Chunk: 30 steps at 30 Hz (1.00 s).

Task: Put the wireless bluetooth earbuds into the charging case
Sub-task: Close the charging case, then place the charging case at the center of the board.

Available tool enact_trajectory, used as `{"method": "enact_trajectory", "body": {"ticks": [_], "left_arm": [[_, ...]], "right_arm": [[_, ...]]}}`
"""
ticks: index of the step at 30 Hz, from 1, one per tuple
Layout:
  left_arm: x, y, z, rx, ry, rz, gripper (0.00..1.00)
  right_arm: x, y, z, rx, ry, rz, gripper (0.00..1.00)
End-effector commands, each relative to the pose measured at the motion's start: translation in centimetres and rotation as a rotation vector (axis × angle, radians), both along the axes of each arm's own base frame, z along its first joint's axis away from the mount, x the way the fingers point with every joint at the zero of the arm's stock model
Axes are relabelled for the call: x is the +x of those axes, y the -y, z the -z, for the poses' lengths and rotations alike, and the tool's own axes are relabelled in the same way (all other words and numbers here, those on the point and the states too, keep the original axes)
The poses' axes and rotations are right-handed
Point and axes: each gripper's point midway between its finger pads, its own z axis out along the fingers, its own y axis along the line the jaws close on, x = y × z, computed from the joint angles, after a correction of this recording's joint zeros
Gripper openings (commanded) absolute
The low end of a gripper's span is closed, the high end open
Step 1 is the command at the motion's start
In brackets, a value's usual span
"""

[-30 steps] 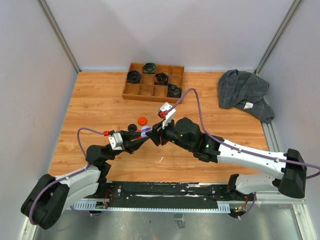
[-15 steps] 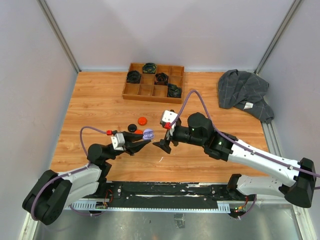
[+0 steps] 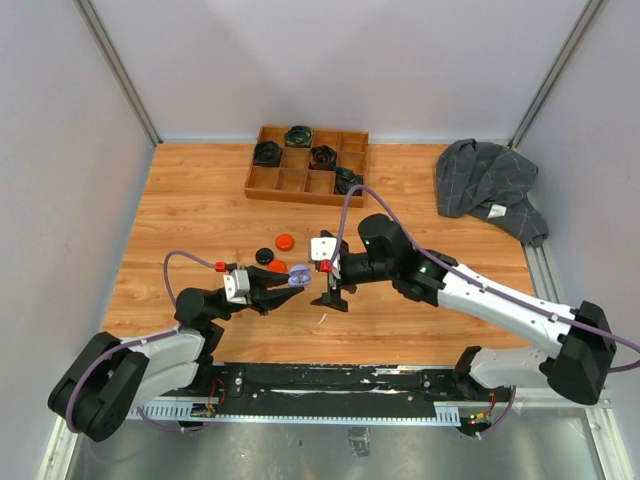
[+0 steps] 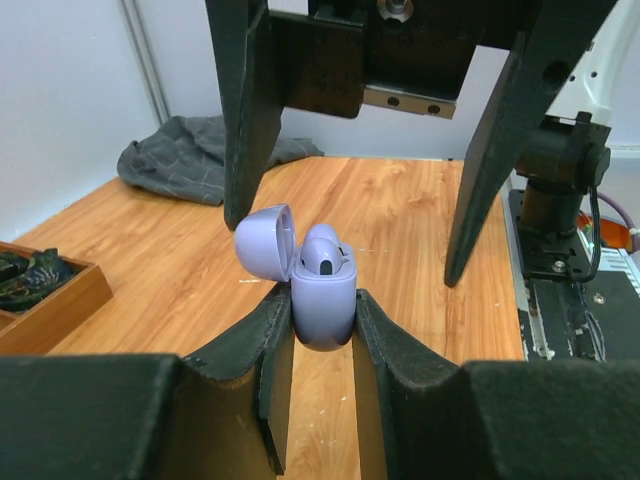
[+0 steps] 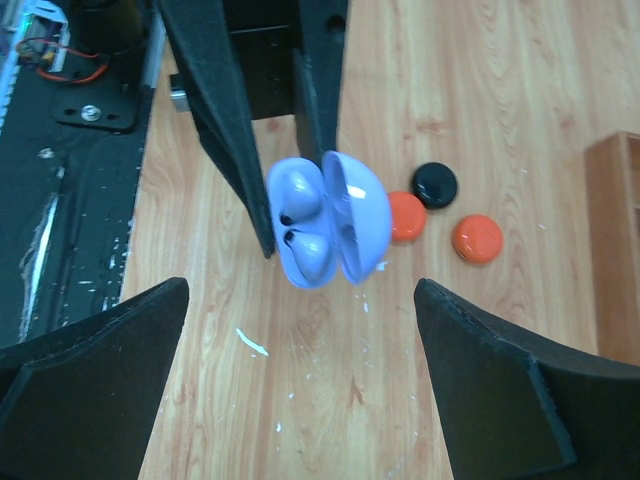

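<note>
My left gripper (image 4: pixel 322 322) is shut on a lavender charging case (image 4: pixel 322 295), which it holds above the table with the lid (image 4: pixel 265 243) swung open. In the right wrist view two lavender earbuds (image 5: pixel 300 195) (image 5: pixel 310 250) sit in the wells of the case (image 5: pixel 350 215). My right gripper (image 5: pixel 300 300) is open wide with nothing between its fingers, and it faces the case from a short way off. From above, the case (image 3: pixel 297 277) lies between the left gripper (image 3: pixel 288 281) and the right gripper (image 3: pixel 332 298).
Two orange pucks (image 3: pixel 285 241) (image 3: pixel 277 267) and a black puck (image 3: pixel 264 256) lie on the table just behind the case. A wooden compartment tray (image 3: pixel 262 180) with dark items stands at the back. At the back right is a grey cloth (image 3: pixel 490 185). A white sliver (image 3: pixel 322 318) lies near the front.
My right gripper has opened, let go at the case and drawn back a little to the right. The left gripper still holds the case, now slightly nearer the front.
</note>
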Motion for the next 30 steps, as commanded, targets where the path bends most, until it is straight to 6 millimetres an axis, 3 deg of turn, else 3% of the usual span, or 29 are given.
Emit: {"method": "enact_trajectory", "body": {"ticks": [1,7,19,27,30], "left_arm": [[-0.8,0.1,-0.7,-0.015,0.042,0.027,0.0],[-0.6,0.1,-0.7,-0.017,0.035,0.018,0.01],[1.1,0.0,0.2,0.009,-0.028,-0.049,0.01],[1.5,0.1,0.6,0.016,-0.051,-0.057,0.01],[2.0,0.0,0.7,0.013,-0.073,-0.077,0.0]], "right_arm": [[-0.8,-1.1,-0.9,0.012,-0.006,-0.119,0.97],[-1.7,-1.7,-0.5,0.007,-0.055,-0.187,0.96],[-2.9,-0.8,-1.1,0.002,-0.063,-0.225,0.95],[-2.3,0.2,-1.6,0.002,-0.021,-0.163,0.96],[-0.5,1.0,-1.4,-0.017,0.006,-0.034,0.96]]}}
